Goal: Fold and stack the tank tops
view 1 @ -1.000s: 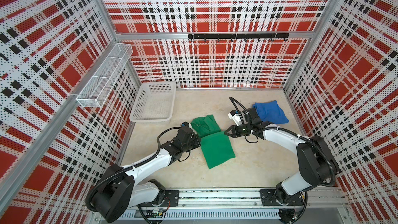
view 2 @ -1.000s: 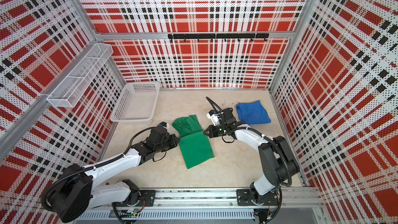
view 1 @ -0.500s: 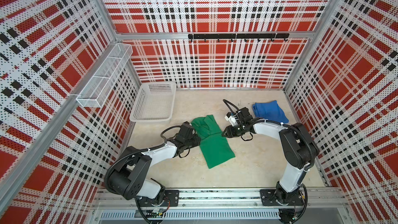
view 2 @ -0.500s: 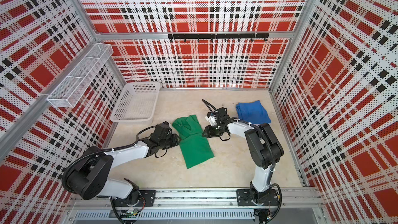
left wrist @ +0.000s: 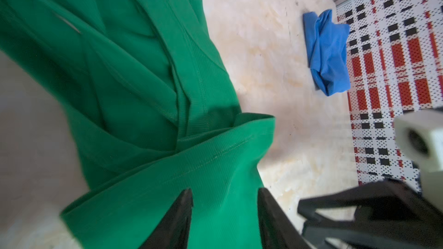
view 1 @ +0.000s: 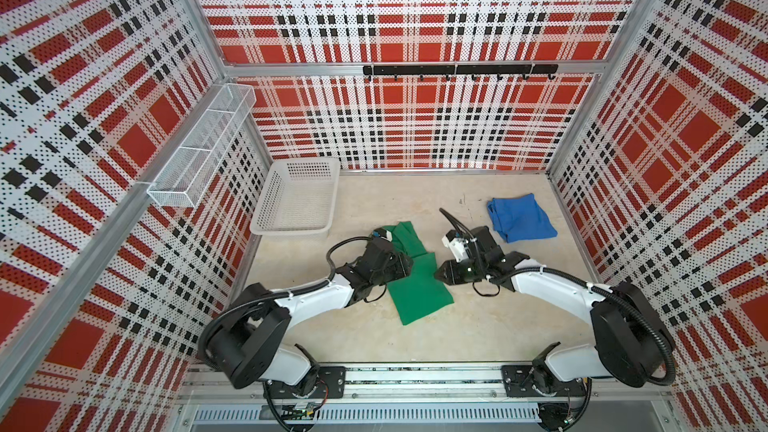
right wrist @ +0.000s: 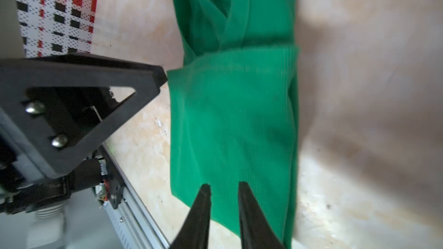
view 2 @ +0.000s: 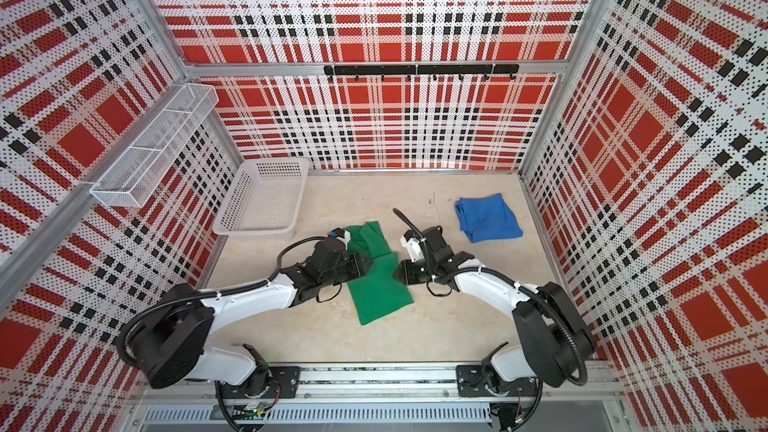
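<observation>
Green tank top (view 1: 420,289) lies folded into a long strip in the middle of the table (view 1: 415,342), to the right of the white basket (view 1: 291,229) and nearer the front, while the blue tank top (view 1: 519,218) sits bunched well apart near the right wall. The left gripper (left wrist: 225,192) is at the strip's left edge, jaws apart with green cloth showing between them. The right gripper (right wrist: 224,186) faces it from the right edge, jaws only narrowly apart over the fabric.
</observation>
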Motion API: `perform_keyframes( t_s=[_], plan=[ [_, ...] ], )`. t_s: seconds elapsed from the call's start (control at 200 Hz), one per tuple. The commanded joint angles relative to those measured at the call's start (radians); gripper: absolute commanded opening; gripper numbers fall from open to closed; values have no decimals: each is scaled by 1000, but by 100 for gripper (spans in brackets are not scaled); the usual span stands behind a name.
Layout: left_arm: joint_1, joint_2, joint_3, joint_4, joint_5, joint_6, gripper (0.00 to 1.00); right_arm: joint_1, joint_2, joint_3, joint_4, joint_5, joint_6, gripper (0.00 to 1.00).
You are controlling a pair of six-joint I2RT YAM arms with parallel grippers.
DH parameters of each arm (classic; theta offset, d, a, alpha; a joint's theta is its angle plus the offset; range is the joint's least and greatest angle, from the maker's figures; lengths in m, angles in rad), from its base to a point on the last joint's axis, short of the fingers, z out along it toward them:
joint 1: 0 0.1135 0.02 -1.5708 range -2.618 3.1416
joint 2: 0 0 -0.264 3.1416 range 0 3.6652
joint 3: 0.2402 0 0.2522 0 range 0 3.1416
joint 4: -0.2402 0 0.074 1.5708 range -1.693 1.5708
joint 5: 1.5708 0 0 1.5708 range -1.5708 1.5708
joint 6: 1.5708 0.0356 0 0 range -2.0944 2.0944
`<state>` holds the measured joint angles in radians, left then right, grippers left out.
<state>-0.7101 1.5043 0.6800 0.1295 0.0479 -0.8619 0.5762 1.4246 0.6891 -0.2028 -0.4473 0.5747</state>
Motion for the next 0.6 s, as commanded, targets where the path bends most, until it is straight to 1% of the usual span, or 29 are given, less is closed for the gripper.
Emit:
perform_keyframes(
  t_s=[0.0, 0.095, 0.18, 0.301, 0.396, 0.441, 0.491, 0.536, 0.596],
  plan=[
    [-21, 92, 42, 137, 15, -48, 48, 13, -15, -147, 190, -19, 219, 24],
    [-22, 163, 56, 172, 23, -51, 47, 17, -46, -250, 240, 37, 275, 24],
    [-13, 215, 72, 160, 36, -28, 47, 38, -70, -332, 269, 67, 328, 24],
    [-9, 271, 108, 106, 43, 25, 47, 130, -126, -424, 238, 123, 418, 24],
    [-9, 309, 148, 66, 62, 76, 46, 217, -231, -500, 222, 148, 541, 24],
    [-12, 324, 172, 52, 85, 109, 46, 256, -304, -522, 191, 165, 594, 24],
    [-18, 336, 194, 42, 117, 153, 46, 277, -391, -528, 131, 183, 619, 26],
    [-19, 342, 225, 10, 136, 190, 47, 276, -475, -506, 30, 212, 613, 29],
    [-10, 326, 245, -19, 154, 219, 48, 248, -568, -443, -127, 274, 558, 32]
  ],
)
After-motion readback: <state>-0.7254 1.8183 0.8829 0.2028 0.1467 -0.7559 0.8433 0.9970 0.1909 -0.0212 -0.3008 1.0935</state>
